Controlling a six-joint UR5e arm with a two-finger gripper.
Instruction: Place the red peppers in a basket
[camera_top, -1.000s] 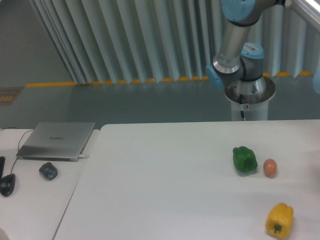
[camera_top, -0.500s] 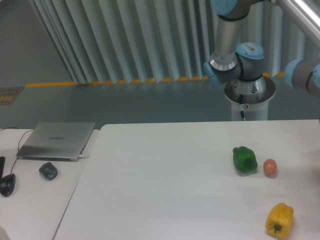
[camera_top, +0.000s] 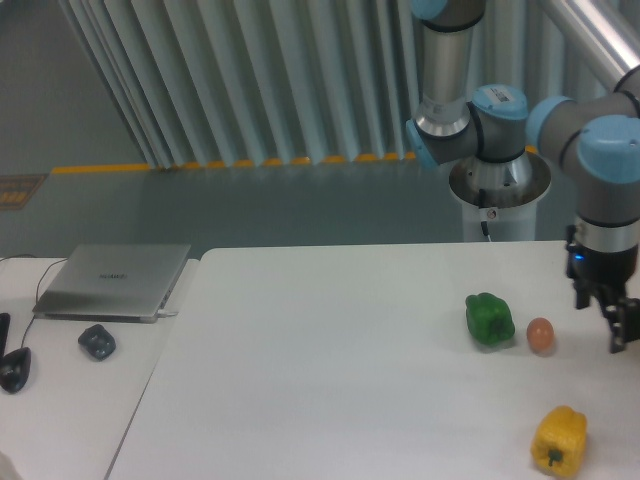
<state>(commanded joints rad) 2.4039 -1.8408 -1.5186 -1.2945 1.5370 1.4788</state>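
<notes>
Gripper (camera_top: 612, 318) at the right frame edge above the table (camera_top: 330, 380), beside the orange-brown ball (camera_top: 540, 335); the fingers are released.

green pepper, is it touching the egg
No, a strip of bare table shows between the green pepper and the egg.

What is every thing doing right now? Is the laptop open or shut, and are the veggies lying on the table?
Laptop: lid shut, flat.
Green pepper: resting on the table, untouched.
Orange-brown ball: resting beside the green pepper.
Yellow pepper: lying near the front edge.
Gripper: hanging at the right edge, partly cut off; nothing seen in it.
</notes>
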